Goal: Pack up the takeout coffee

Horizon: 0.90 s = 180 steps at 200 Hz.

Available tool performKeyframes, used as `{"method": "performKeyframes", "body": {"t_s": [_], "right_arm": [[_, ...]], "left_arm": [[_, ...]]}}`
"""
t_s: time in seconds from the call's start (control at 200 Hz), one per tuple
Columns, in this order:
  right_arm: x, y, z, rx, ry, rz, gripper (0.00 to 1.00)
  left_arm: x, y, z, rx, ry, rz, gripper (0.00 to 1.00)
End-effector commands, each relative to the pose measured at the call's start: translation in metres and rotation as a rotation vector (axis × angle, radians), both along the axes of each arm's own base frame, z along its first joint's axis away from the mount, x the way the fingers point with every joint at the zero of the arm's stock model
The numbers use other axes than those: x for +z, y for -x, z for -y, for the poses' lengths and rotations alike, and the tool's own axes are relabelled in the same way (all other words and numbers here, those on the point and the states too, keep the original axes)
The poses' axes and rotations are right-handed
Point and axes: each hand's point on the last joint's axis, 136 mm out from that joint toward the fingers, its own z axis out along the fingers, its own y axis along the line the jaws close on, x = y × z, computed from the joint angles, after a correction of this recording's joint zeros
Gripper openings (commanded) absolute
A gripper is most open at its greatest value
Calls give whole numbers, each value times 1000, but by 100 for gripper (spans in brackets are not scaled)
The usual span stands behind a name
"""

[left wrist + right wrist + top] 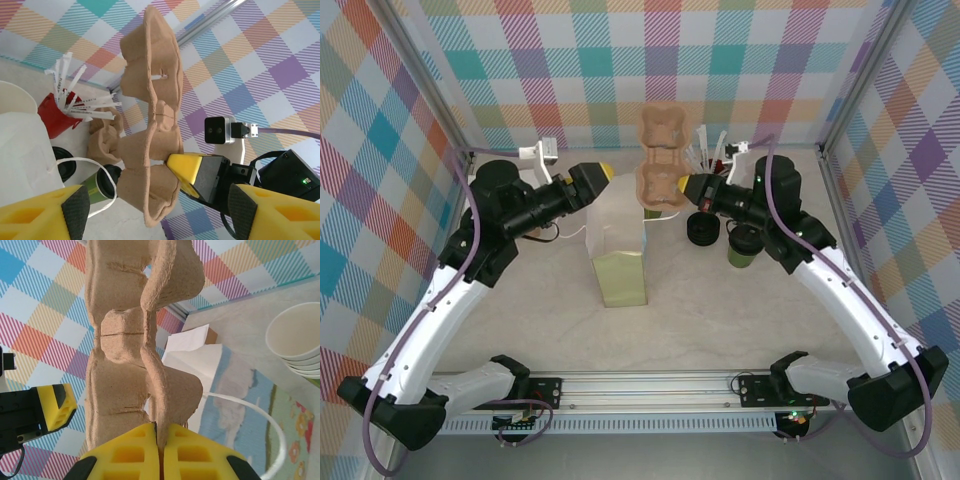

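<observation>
Takeout coffee, a small paper cup with an olive-green side and a round black plastic lid [745, 245], is seen from above standing on the pale worktop [520, 320]. It is close under the right arm and well apart from the tall white-and-green paper bag [618, 250] at the centre. A second round black object [703, 231] lies just beside the cup. A brown moulded-pulp cup carrier [660, 160] is held roughly level behind the bag.

From overhead the grip of the right gripper [692, 186] cannot be judged. In the right wrist view its yellow fingers [130, 455] are seen clamped together on the carrier's thin edge, and a stack of white bowls [300, 340] is shown at the right.

In the left wrist view the left gripper [159, 210] is shown with fingers apart and nothing between them. Beyond it the green cup is glimpsed low beside the carrier, below a red cup of white stirrers [57, 112].
</observation>
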Motion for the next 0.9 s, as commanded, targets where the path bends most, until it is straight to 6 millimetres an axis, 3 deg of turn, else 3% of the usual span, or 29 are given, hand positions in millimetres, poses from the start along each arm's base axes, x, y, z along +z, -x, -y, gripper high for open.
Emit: {"method": "performKeyframes", "body": {"t_s": [0.0, 0.495, 0.895], "right_arm": [[27, -2, -7, -1, -50, 70, 3], [32, 5, -31, 62, -77, 69, 3], [29, 8, -38, 101, -87, 49, 4]], "left_arm": [[0, 0, 12, -38, 19, 9, 72], [-24, -10, 38, -73, -20, -34, 51], [-27, -10, 38, -70, -39, -36, 20]]}}
